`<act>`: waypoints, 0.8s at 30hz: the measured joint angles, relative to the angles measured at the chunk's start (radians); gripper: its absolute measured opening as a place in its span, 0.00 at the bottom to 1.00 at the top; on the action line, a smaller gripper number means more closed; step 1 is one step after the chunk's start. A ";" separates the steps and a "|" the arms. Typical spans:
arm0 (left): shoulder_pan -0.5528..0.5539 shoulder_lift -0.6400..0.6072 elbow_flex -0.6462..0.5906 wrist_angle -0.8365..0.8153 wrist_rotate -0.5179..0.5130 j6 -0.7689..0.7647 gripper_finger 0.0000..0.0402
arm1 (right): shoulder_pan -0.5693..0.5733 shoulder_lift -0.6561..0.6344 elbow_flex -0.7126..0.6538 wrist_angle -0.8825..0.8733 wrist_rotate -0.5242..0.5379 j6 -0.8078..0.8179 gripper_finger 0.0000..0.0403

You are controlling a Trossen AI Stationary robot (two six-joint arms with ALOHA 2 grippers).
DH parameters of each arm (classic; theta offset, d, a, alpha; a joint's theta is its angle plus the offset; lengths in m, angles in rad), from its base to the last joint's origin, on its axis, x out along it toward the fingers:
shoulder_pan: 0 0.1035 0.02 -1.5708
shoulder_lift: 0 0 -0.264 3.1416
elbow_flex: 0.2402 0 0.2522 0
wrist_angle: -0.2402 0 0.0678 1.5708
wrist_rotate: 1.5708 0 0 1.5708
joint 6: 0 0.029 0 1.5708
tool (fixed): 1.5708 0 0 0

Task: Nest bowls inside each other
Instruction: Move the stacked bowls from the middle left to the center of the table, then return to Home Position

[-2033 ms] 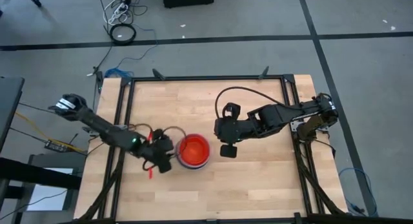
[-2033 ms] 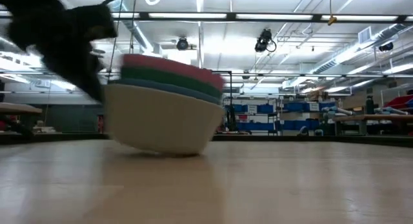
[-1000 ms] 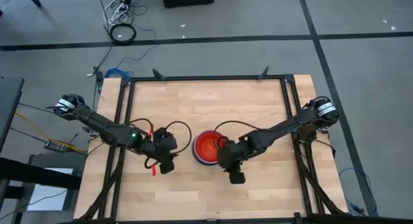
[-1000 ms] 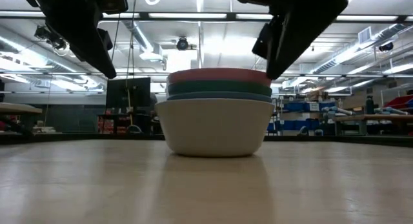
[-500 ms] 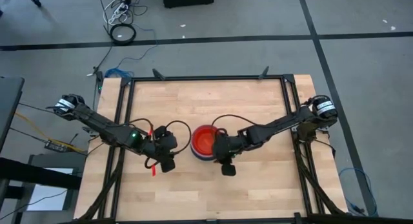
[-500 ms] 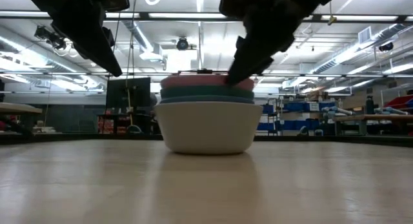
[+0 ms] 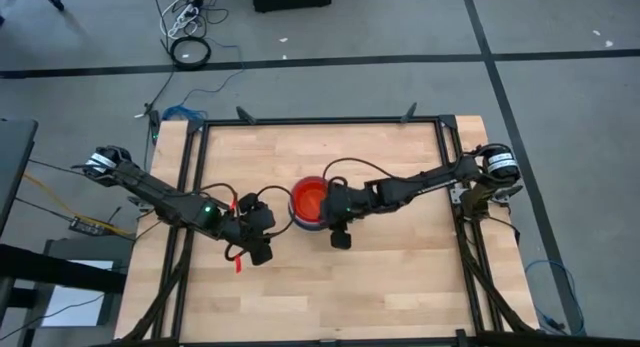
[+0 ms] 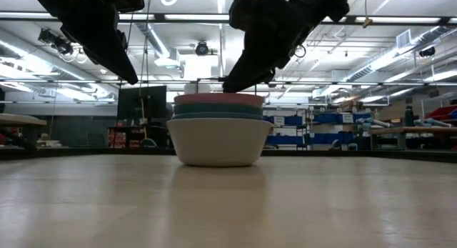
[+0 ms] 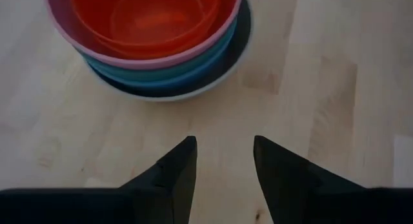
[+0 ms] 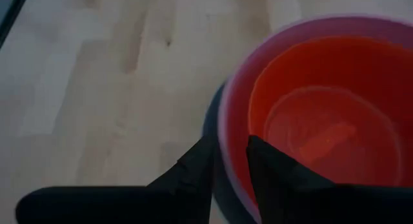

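Note:
The bowls stand nested in one stack (image 7: pixel 308 204) at mid-table: an orange-red bowl (image 9: pixel 151 14) innermost, then a pink one, teal and blue ones, and a white outer bowl (image 8: pixel 218 141) whose base rests on the wood. My right gripper (image 10: pixel 232 139) is shut on the stack's rim, on the side toward the table's right edge. My left gripper (image 9: pixel 224 141) hangs open just left of the stack (image 9: pixel 161 62), above the table, touching nothing. My right gripper straddles the pink bowl's rim (image 10: pixel 226 130). One finger (image 10: pixel 274 169) is inside the bowls and the other finger (image 10: pixel 193 169) is outside the stack's wall. The fingers slant down from the table's right side. The stack stays upright with its base on the table.
A black frame (image 7: pixel 320 120) runs round the tabletop. A small red piece (image 7: pixel 237 262) lies by the left arm. Bare wood lies on the near and far sides of the stack. Cables loop over both arms.
My right gripper has moved slightly toward the table's left edge and come well down onto the stack's rim. The whole stack has slid along the table, upright and nested, a little right and farther away.

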 joint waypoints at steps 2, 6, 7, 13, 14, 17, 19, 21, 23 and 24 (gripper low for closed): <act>0.000 0.000 0.000 0.000 0.000 0.005 0.41 | -0.016 0.000 0.000 0.001 -0.002 -0.014 0.21; 0.000 -0.004 0.000 -0.001 -0.009 0.007 0.41 | -0.039 -0.008 0.000 0.008 0.014 -0.025 0.20; 0.001 -0.006 0.000 0.000 -0.011 0.014 0.41 | -0.041 -0.012 0.001 0.025 0.013 -0.025 0.20; 0.002 -0.015 0.060 -0.009 -0.033 0.040 0.41 | -0.018 -0.045 0.044 0.026 -0.091 -0.040 0.20; 0.002 -0.016 0.087 -0.006 -0.034 0.067 0.41 | -0.011 -0.059 0.055 0.037 -0.118 -0.046 0.20; -0.002 -0.022 0.192 0.014 -0.034 0.209 0.41 | 0.010 -0.115 0.086 0.080 -0.173 -0.053 0.21; -0.008 -0.024 0.271 0.051 -0.037 0.323 0.41 | 0.028 -0.162 0.103 0.107 -0.175 -0.102 0.20; -0.016 -0.026 0.346 0.085 -0.072 0.476 0.41 | 0.057 -0.225 0.117 0.127 -0.175 -0.202 0.20; -0.026 -0.031 0.423 0.155 -0.140 0.645 0.41 | 0.080 -0.301 0.142 0.136 -0.172 -0.301 0.20; -0.028 -0.041 0.460 0.189 -0.182 0.739 0.41 | 0.088 -0.347 0.158 0.135 -0.154 -0.324 0.21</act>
